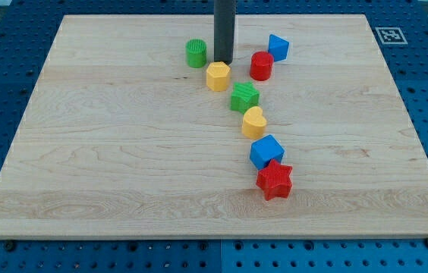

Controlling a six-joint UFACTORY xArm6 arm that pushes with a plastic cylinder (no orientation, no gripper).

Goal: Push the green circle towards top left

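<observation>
The green circle (pixel 196 54) stands near the top middle of the wooden board (pixel 108 152). My tip (pixel 223 61) rests on the board just to the right of the green circle, with a small gap between them. The yellow hexagon (pixel 218 76) lies just below my tip. The red circle (pixel 261 66) is to the right of my tip.
A blue block (pixel 278 47) lies up and right of the red circle. A green star (pixel 244 97), a yellow heart (pixel 253 121), a blue cube (pixel 266 152) and a red star (pixel 275 180) run in a line down the middle. A marker tag (pixel 389 35) sits at the board's top right.
</observation>
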